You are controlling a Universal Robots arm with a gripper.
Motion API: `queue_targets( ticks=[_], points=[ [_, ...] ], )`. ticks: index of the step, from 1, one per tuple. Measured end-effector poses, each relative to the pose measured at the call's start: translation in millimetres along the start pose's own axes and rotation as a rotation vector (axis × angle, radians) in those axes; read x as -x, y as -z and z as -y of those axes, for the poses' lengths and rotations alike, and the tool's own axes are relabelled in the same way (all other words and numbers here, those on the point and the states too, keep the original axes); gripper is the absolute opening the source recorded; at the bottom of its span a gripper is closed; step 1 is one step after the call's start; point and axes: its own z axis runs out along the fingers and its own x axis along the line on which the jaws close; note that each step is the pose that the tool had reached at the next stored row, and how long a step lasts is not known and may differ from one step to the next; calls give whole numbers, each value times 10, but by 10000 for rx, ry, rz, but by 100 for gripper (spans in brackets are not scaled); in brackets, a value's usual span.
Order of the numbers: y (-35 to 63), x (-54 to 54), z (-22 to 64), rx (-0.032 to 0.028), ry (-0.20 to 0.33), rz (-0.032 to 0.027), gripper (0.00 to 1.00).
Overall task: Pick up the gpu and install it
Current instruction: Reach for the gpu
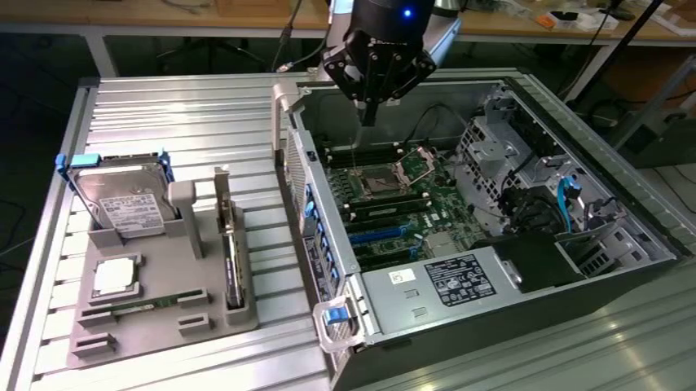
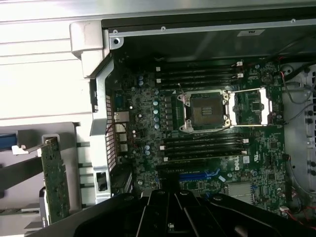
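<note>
Gripper (image 1: 370, 112): jaws closed, holding nothing, hanging over the motherboard (image 1: 426, 205) in the open case (image 1: 522, 326). Gpu (image 1: 231, 262): on edge in the grey holder (image 1: 163, 326) on the table (image 1: 163, 106) (exterior view's left of the case), well apart from the gripper.

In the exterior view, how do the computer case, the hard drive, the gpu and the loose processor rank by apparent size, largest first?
1. computer case
2. hard drive
3. processor
The gpu stands on edge and shows a long thin side, so its rank against the hard drive is unsure.
</note>
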Motion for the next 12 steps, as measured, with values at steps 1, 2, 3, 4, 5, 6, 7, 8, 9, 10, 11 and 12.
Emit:
queue_targets(
  ticks=[1, 2, 3, 4, 5, 6, 7, 8, 9, 10, 11, 12],
  points=[
    [0, -6, 1, -1, 0, 0, 11],
    [0, -14, 1, 0, 0, 0, 11],
    [0, -24, 2, 0, 0, 0, 11],
    [0, -32, 2, 0, 0, 0, 11],
    [0, -40, 3, 0, 0, 0, 11],
    [0, -47, 4, -1, -1, 0, 11],
    [0, -54, 4, 0, -1, -1, 11],
    [0, -61, 5, 0, 0, 0, 11],
    [0, -69, 5, -1, 0, -1, 11],
    [0, -82, 6, 0, 0, -1, 11],
    [0, -93, 7, -1, -1, -1, 11],
    [0, -103, 8, -1, 0, -1, 11]
  ],
)
